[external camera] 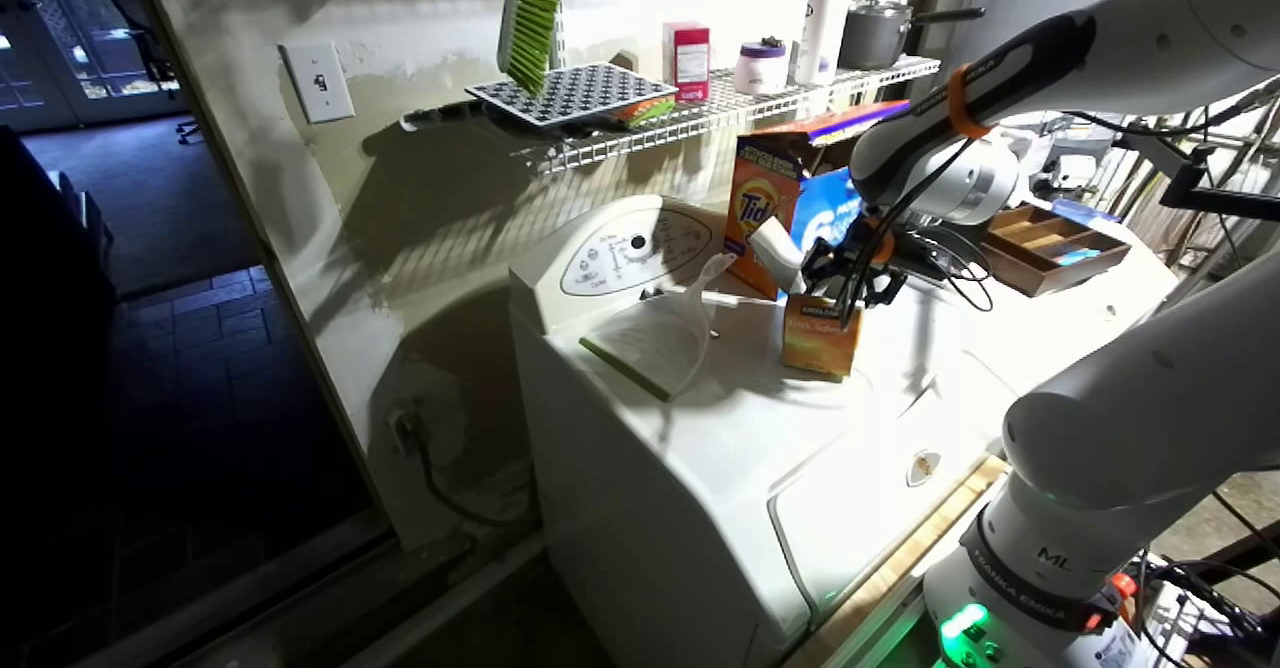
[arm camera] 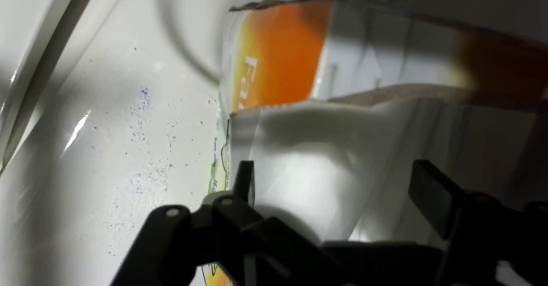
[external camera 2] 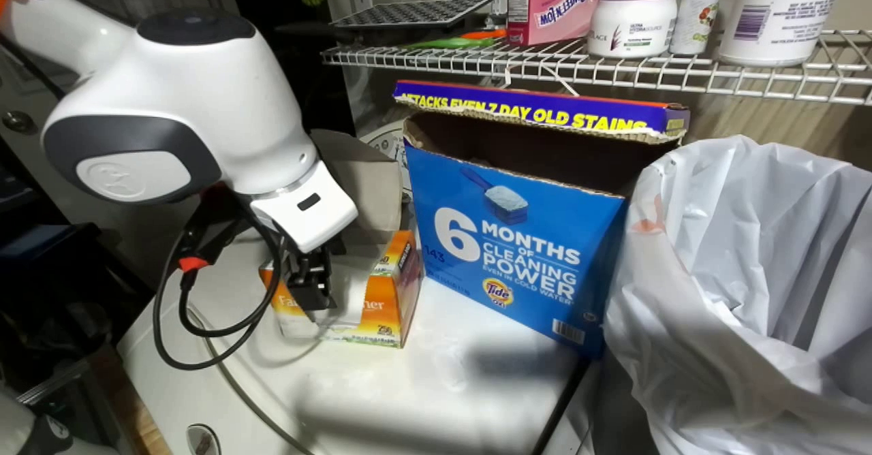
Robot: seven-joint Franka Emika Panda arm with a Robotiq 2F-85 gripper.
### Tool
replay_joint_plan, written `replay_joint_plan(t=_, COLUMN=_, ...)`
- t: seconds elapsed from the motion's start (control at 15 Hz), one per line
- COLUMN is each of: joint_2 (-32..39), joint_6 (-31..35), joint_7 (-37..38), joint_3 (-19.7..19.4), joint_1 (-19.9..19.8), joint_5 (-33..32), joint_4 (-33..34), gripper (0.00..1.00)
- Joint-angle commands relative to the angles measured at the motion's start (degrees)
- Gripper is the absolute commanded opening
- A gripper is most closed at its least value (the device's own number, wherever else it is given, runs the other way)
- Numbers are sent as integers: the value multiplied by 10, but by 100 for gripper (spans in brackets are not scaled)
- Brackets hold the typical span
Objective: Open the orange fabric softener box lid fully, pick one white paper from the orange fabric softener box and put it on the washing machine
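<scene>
Hand (arm camera: 336, 183) spread wide facing white paper (arm camera: 312, 170), orange box (arm camera: 282, 59) edge near, bare washing machine (arm camera: 115, 209) top alongside

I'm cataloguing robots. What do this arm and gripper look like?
The Panda arm is white with rounded joints, dark panels, an orange strap and a black base band lettered FRANKA EMIKA. The Robotiq gripper is black with angular fingers; black cables loop beside it, one with an orange-red collar.

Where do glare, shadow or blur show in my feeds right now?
Wrist view: a bright patch on the white paper, the orange fabric softener box darkening rightward, its print slightly blurred; in an exterior view: dark shadows across the washing machine.
</scene>
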Motion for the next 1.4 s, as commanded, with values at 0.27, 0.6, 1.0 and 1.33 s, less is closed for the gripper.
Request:
replay_joint_plan(t=0.27, joint_2=42, joint_6=25, joint_7=-39, joint_3=-17, joint_1=19, joint_5=50, joint_4=25, gripper=33)
replay_joint_plan(t=0.6, joint_2=49, joint_6=26, joint_7=-42, joint_3=-17, joint_1=19, joint_5=52, joint_4=36, gripper=1)
replay_joint_plan(t=1.0, joint_2=31, joint_6=9, joint_7=-40, joint_3=-16, joint_1=13, joint_5=39, joint_4=44, gripper=0)
replay_joint_plan(t=1.33, joint_2=-28, joint_6=-35, joint_7=-28, joint_3=-11, joint_1=-1, joint_5=16, joint_4=56, gripper=0)
